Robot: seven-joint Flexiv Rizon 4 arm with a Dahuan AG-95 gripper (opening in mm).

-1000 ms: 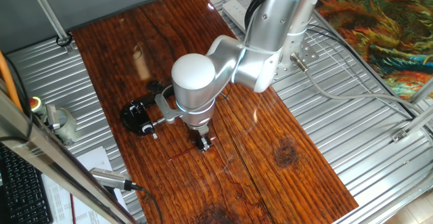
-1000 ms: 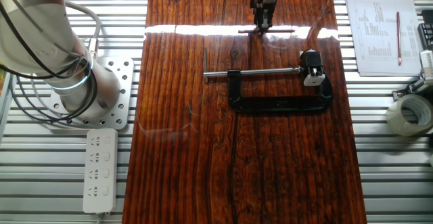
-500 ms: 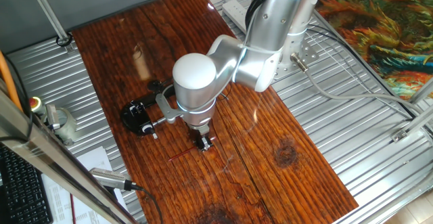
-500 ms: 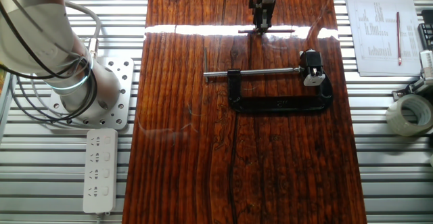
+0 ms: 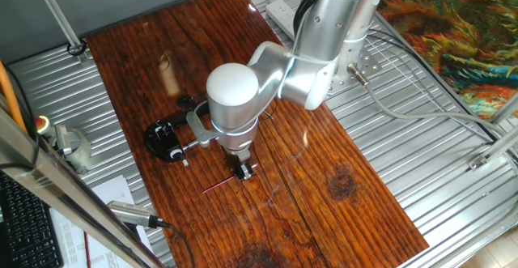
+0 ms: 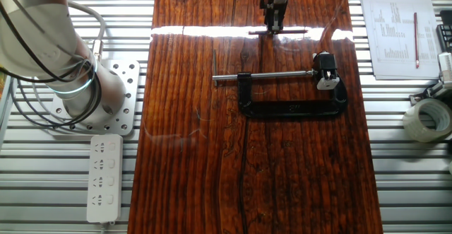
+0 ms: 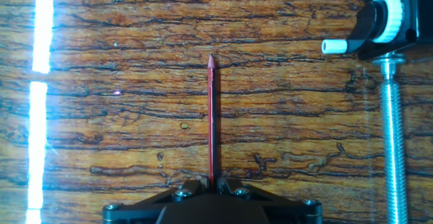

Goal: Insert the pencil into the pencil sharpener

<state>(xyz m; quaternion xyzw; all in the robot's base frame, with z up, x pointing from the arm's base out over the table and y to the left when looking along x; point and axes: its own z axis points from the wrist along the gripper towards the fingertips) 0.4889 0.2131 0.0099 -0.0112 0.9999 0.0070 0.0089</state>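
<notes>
One fixed view, left to right. Black pencil sharpener (image 5: 164,138) sits on the wooden counter (image 5: 356,203) at about 9 o'clock from the hand (image 5: 244,171); a black C-clamp (image 5: 188,106) lies just behind it, mostly hidden by the arm's white joint. The hand is low over the counter with its fingers down. The pencil (image 5: 218,185), thin and red, runs out from the fingertips toward 8 o'clock, close to the wood.

The other fixed view, left to right. White power strip (image 6: 103,177) on the metal slats off the counter's left edge. C-clamp (image 6: 291,105) mid-counter, silver screw rod (image 6: 265,75) lying crosswise, pencil sharpener (image 6: 325,70) at its right end. Hand (image 6: 271,27) at 12 o'clock from the clamp, at a band of glare; pencil (image 6: 289,31) a faint red line there. Tape roll (image 6: 426,119) at far right.

Hand view. Pencil (image 7: 212,119) points straight to 12 o'clock, tip free, middle pinched between the two fingers (image 7: 190,187), which are closed tight on it. Pencil sharpener (image 7: 389,17) at 2 o'clock, well apart from the tip; screw rod (image 7: 393,129) below it.
</notes>
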